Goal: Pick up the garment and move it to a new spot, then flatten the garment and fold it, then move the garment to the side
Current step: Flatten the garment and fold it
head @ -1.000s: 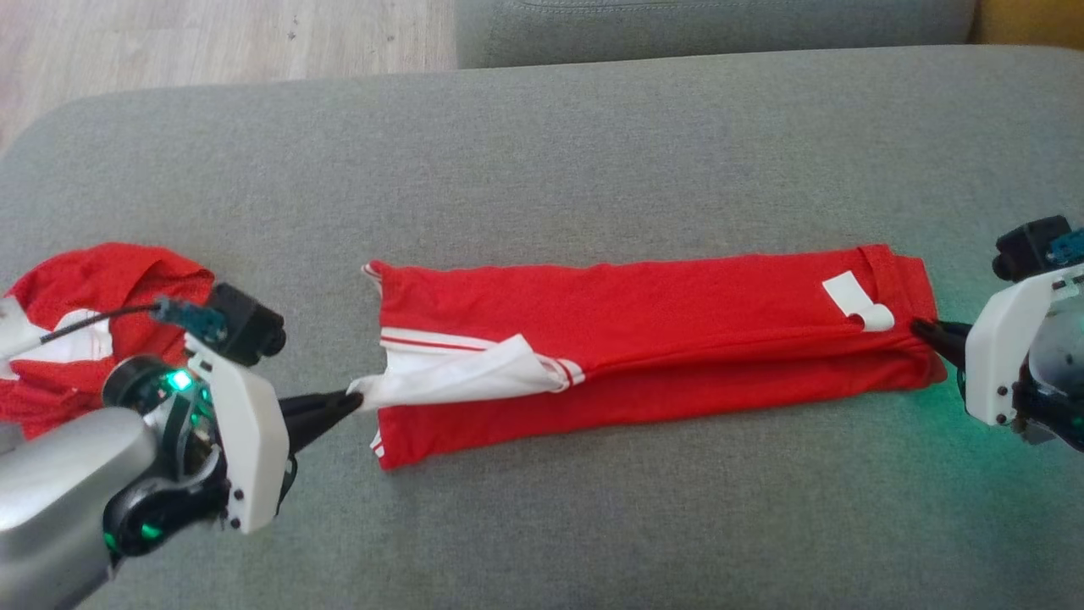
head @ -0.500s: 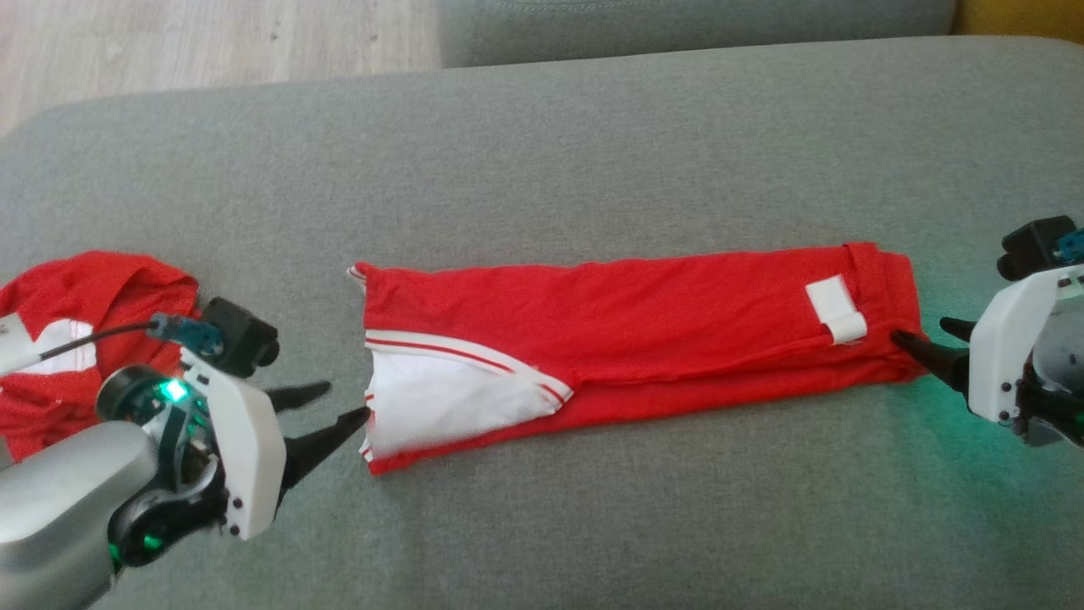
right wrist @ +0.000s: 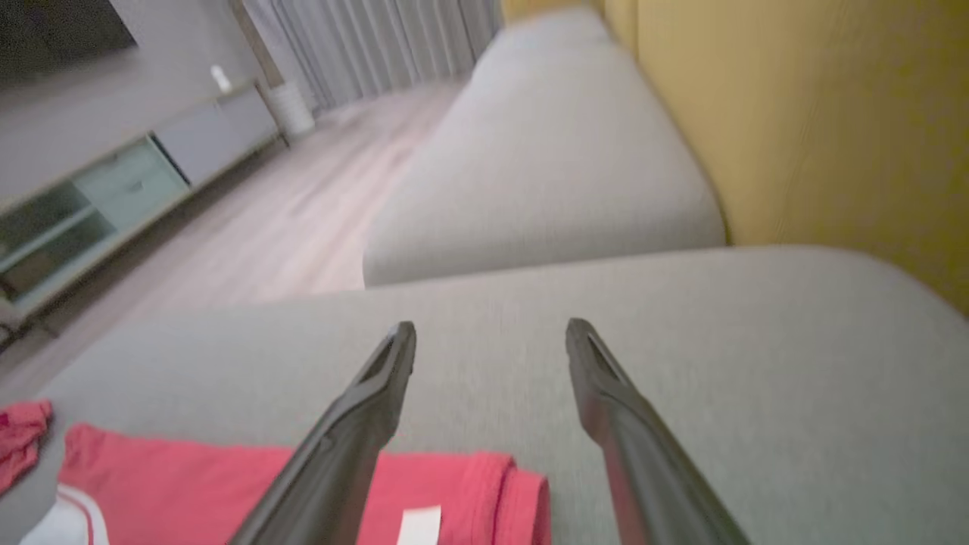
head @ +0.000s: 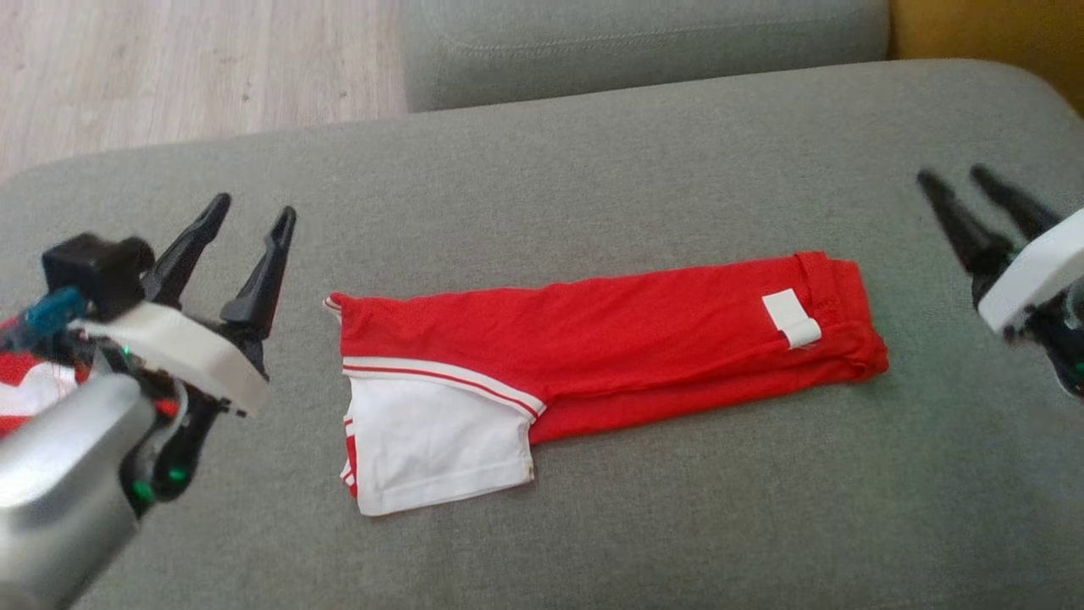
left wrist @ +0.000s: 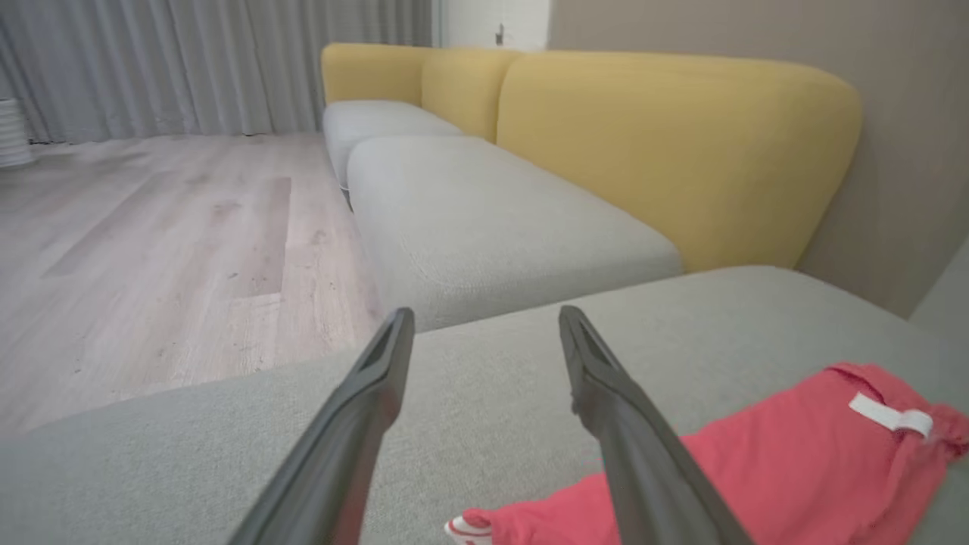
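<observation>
shirt: folded red-and-white shirt (head: 610, 339) flat at centre of grey sofa cushion (head: 593, 169) | left fingers (head: 269, 263): 9 o'clock, spread wide, empty | right fingers (head: 955, 219): 3 o'clock, spread wide, empty | around: crumpled red garment (right wrist: 21, 443) at 9 o'clock edge; yellow backrest (head: 982, 34) at 1 o'clock

head: high, looking down on grey cushion (head: 593, 169) | wrists: low, facing yellow backrest (left wrist: 666, 151) | shared: red garment (head: 635, 330)

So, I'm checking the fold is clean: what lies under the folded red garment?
The grey cushion shows all around the folded red garment, which lies flat on it. Its lower layers and anything beneath are covered.
</observation>
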You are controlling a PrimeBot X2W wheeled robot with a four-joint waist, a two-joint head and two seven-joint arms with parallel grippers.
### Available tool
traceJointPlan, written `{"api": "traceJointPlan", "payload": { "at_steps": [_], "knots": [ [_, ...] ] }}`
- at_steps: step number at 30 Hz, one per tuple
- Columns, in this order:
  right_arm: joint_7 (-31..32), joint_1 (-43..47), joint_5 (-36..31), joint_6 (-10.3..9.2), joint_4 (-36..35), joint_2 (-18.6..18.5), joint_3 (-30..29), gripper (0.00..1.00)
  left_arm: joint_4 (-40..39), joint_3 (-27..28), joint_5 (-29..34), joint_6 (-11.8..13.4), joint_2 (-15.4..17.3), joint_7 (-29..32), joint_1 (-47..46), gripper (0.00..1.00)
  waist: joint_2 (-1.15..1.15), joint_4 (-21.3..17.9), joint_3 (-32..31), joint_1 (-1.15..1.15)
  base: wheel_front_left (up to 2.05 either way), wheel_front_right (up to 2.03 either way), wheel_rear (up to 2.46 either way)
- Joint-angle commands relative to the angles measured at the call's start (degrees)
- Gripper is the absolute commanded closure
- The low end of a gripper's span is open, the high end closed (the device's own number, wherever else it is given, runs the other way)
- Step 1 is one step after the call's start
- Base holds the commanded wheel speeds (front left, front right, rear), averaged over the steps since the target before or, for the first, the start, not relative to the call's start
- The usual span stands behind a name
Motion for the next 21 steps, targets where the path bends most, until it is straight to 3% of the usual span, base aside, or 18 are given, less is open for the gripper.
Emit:
{"api": "traceJointPlan", "payload": {
  "at_steps": [1, 4, 7, 11, 13, 17, 21],
  "knots": [
    [-3.7, 1.3, -1.0, 0.39, -0.6, -0.3, -1.5, 0.0, -0.6, 4.0, -0.2, 1.1, 1.3, -1.4, -0.2, 0.0, 0.0, -0.3, -0.7, 0.0, 0.0, 0.0, 0.0],
    [-7.3, 3.6, -2.6, 0.39, -0.3, 2.1, -6.0, 0.0, -1.8, 9.4, 0.0, 3.8, -1.4, -2.7, 3.4, 0.0, 0.0, -0.2, -1.4, 0.0, 0.0, 0.0, 0.0],
    [-7.5, 6.5, -9.4, 0.39, -1.3, 5.1, -16.3, 0.0, -5.0, 19.2, 4.9, 5.8, -5.3, -2.8, 8.6, 0.0, 0.0, -0.2, -1.5, 0.0, 0.0, 0.0, 0.0],
    [-7.5, 15.3, -22.5, 0.39, -4.7, 11.5, -31.3, 0.0, -8.4, 29.5, 14.1, 6.1, -11.2, -2.8, 17.6, 0.0, 0.0, 0.1, -1.7, 0.0, 0.0, 0.0, 0.0],
    [-7.5, 17.7, -25.1, 0.39, -5.5, 13.6, -34.7, 0.0, -9.0, 31.9, 16.5, 6.0, -12.7, -2.8, 19.6, 0.0, 0.0, 0.1, -1.7, 0.0, 0.0, 0.0, 0.0],
    [-7.6, 25.4, -35.6, 0.39, -9.4, 20.9, -43.9, 0.0, -10.1, 38.6, 24.3, 4.0, -18.1, -2.9, 26.9, 0.0, 0.0, 0.5, -1.3, 0.0, 0.0, 0.0, 0.0],
    [-7.6, 30.7, -43.7, 0.39, -11.6, 26.2, -49.5, 0.0, -9.2, 43.4, 28.3, -0.3, -24.3, -2.9, 31.7, 0.0, 0.0, 1.5, -1.1, 0.0, 0.0, 0.0, 0.0]
  ]
}}
